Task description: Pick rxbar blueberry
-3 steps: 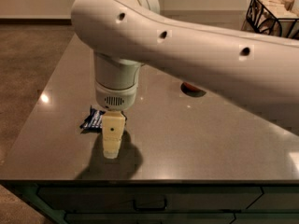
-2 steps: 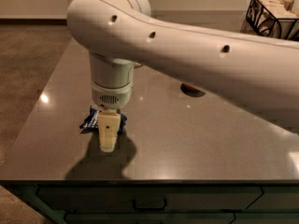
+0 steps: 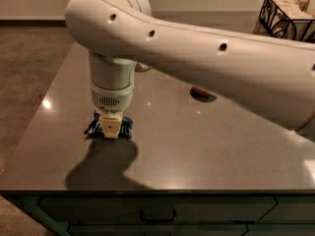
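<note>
The rxbar blueberry (image 3: 126,127) lies flat on the grey countertop (image 3: 197,146) near its left front part. Its dark blue wrapper shows on both sides of my gripper. My gripper (image 3: 110,127) points straight down and sits right on the middle of the bar, hiding its centre. The thick white arm (image 3: 206,68) reaches in from the right and crosses the whole upper view.
A reddish round object (image 3: 201,93) sits mid-counter, mostly hidden under the arm. A black wire basket (image 3: 288,16) stands at the back right. The counter's left edge drops to a brown floor (image 3: 29,68). Drawers with a handle (image 3: 157,215) run below the front edge.
My gripper has moved from just in front of the bar back and slightly left. It now sits directly on top of the bar. The bar has not moved.
</note>
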Available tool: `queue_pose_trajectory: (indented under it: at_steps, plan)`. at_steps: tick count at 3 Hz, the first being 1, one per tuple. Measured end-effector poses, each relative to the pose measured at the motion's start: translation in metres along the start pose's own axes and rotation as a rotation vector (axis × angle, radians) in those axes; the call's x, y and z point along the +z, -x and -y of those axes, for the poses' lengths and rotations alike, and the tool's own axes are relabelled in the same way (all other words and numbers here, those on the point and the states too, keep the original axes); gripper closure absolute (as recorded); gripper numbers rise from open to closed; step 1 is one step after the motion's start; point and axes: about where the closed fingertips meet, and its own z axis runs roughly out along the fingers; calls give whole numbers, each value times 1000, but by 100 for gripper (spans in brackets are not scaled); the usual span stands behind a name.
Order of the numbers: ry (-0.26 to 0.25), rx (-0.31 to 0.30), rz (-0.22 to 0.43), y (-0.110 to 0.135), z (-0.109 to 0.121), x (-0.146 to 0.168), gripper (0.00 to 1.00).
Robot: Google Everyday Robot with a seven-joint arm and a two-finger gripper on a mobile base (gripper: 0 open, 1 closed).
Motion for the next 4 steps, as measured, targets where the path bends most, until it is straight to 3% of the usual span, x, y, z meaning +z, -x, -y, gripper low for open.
queue_pose_trajectory:
  at_steps: [1,2,4]
  plan:
    - [-3,13,36,0,3,-16,84]
    - [-7,26,78,-4,5,-38,100]
    - [-30,-7,185,-12,14,-118,100]
